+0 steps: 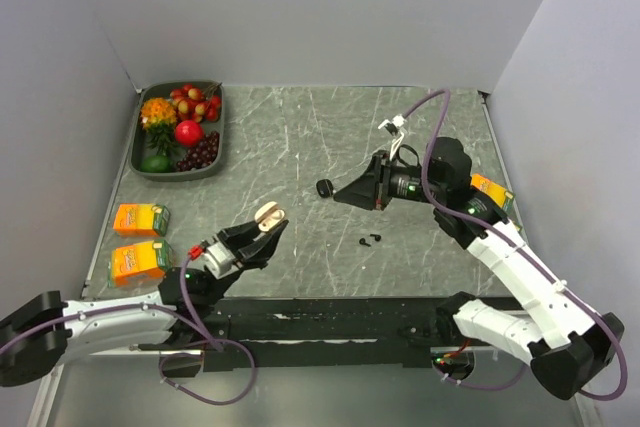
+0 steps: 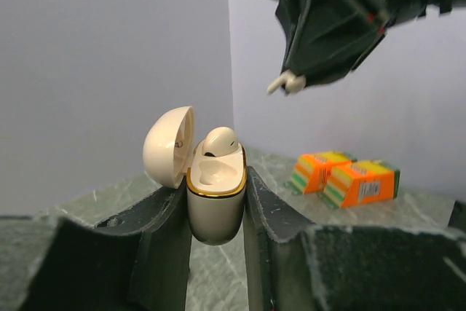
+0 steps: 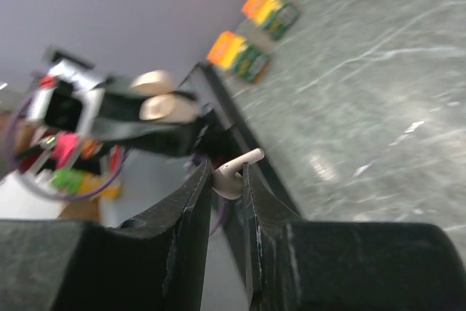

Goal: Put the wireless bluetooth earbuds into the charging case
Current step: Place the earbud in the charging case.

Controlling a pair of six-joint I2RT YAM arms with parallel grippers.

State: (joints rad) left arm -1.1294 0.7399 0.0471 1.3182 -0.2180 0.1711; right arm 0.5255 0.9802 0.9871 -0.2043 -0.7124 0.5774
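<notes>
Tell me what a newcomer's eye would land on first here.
A cream charging case, lid open and one white earbud seated in it, stands clamped in the left gripper over the front left of the table. Facing it, the right gripper pinches a second earbud by its body, stem poking out. In the far left corner sits a tray of bright fruit.

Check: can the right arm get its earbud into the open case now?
Probably yes. The left gripper holds the charging case with its lid swung open; one earbud sits inside, the slot beside it bare. The right gripper pinches the second earbud, with nothing visible between them.
</notes>
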